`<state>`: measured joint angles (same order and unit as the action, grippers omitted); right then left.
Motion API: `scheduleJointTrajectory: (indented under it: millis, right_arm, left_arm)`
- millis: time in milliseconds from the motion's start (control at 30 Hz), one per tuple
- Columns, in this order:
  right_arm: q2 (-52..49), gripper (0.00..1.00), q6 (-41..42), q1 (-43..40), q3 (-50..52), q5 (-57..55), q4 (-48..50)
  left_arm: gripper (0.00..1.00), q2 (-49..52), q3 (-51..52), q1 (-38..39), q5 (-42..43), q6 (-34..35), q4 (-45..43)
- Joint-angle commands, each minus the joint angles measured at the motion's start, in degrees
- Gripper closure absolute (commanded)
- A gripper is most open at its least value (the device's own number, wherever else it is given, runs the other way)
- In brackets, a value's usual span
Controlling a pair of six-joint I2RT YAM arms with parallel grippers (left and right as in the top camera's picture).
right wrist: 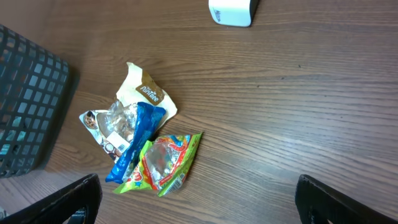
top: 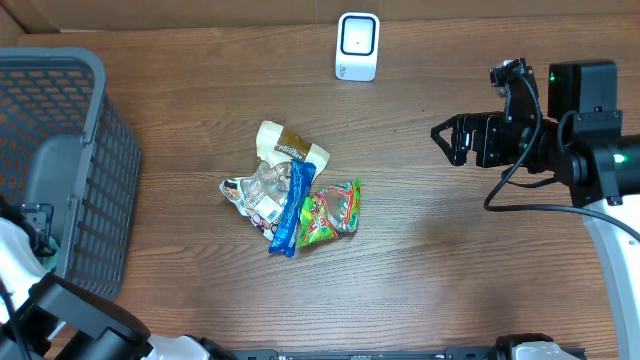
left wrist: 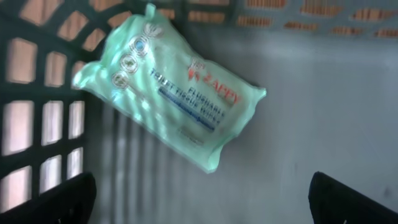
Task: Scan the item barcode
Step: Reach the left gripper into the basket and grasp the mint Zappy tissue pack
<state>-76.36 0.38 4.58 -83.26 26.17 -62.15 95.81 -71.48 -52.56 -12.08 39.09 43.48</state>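
**A:** What is seen from overhead?

**B:** A white scanner [top: 357, 46] is stood at the far edge of the wooden table [top: 450, 270]. A heap of packets [top: 292, 192] is found mid-table, with cream, clear, blue and green ones overlapping. A grey basket [top: 95, 120] is set at the left edge (part of it is covered by the left arm). The right gripper [top: 447, 142] is held above bare wood, well apart from the heap, with its jaws spread and nothing between them.

**A:** And from the left wrist?

**B:** The left gripper [left wrist: 202, 199] is shown with its jaws spread wide, and nothing is held. A pale green wipes pack [left wrist: 168, 93] is seen lying tilted inside the basket, near the lattice wall and clear of both fingers. The picture is blurred, so contact with the wall cannot be told.

**A:** From the right wrist?

**B:** The heap is shown to the left of centre, the scanner at the top edge and a corner of the basket at the left. The two fingertips are seen at the bottom corners, far apart, with nothing gripped.
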Motion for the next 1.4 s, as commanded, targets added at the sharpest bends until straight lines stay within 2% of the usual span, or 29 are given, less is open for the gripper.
scheduleJointTrajectory:
  millis: [0,233,467,767,800,867,1000,1067,1100,1367]
  right_arm:
    - [0.0,0.00,-0.2,-0.2,-1.4,0.5,0.0]
    - [0.0,0.00,-0.2,-0.2,-1.4,0.5,-0.2]
    - [0.0,0.00,-0.2,-0.2,-1.4,0.5,-0.7]
    - [0.0,0.00,-0.2,-0.2,-1.4,0.5,-1.2]
    - [0.0,0.00,-0.2,-0.2,-1.4,0.5,-1.2]
    - [0.0,0.00,-0.2,-0.2,-1.4,0.5,-1.2]
    - [0.0,0.00,-0.2,-0.2,-1.4,0.5,-1.2]
    - [0.0,0.00,-0.2,-0.2,-1.4,0.5,-1.2]
    - [0.0,0.00,-0.2,-0.2,-1.4,0.5,-1.2]
    - [0.0,0.00,-0.2,-0.2,-1.4,0.5,-0.8]
  left_arm:
    - [0.00,-0.2,3.3,-0.3,-1.7,1.2,-3.8]
    - [0.00,0.2,7.2,-0.3,-2.8,1.2,-11.1]
    - [0.00,4.4,7.4,-0.3,-6.6,1.2,-13.2]
    - [0.02,9.3,7.4,-0.3,-5.7,1.2,-14.2]
    - [0.04,9.3,7.4,-0.3,-5.7,1.2,-14.2]
    - [0.17,9.3,7.4,-0.3,-5.7,1.2,-14.4]
    - [0.70,9.3,7.3,-0.3,-4.1,0.5,-14.2]
    - [0.90,9.3,7.2,-0.2,-2.2,-0.9,-14.2]
    - [0.96,9.2,7.0,-0.3,-0.7,-2.0,-14.1]
    - [0.96,4.2,5.0,-0.2,14.0,-8.7,-13.3]
